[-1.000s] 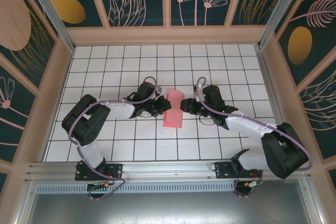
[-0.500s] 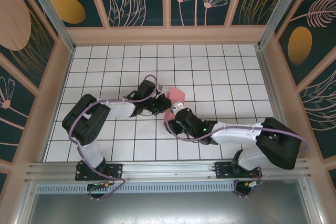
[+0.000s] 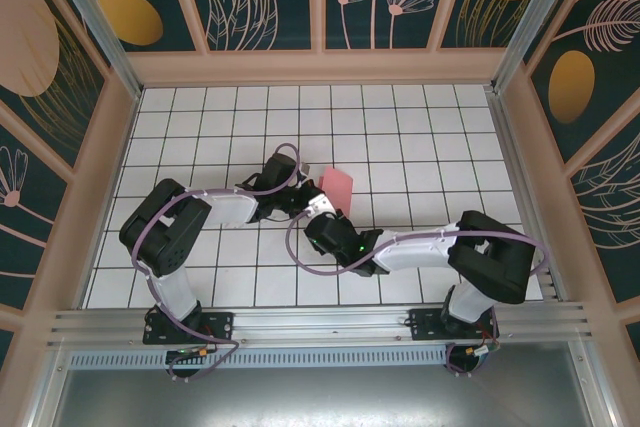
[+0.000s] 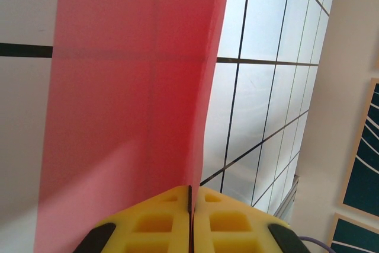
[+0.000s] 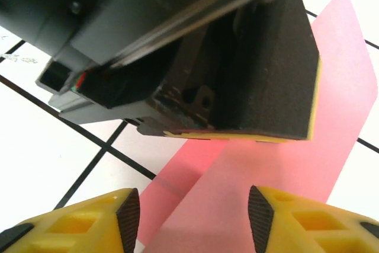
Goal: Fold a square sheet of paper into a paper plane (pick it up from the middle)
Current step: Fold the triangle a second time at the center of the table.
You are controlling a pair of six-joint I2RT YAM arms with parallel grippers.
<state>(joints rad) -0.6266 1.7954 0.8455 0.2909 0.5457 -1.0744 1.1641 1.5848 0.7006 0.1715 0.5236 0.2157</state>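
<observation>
Both arms are bunched up in the middle of the white gridded worktop (image 3: 400, 127). The left hand (image 4: 190, 220) has its yellow pads pressed flat together, with the salmon-pink sheet of paper (image 4: 118, 117) pinched right in the seam between them. On the left wrist camera the sheet runs away from the pads as one long pink panel with a faint crease line down it. Its right edge bows a little and the far corner curls over at the top. From above it's a small slanted pink shape near the centre of the grid, just to the right of the left hand.

The right hand (image 5: 192, 220) is pointing at all this from really close up. Its two yellow fingers (image 5: 77, 220) stand apart with a clear gap and aren't clamped on anything. Right in front of it is the black body of the left hand, with a thin yellow pad edge along the bottom. The sheet spreads out below that over the tiles and runs down into the gap between the right fingers. Can't tell whether those fingers actually touch the paper.
</observation>
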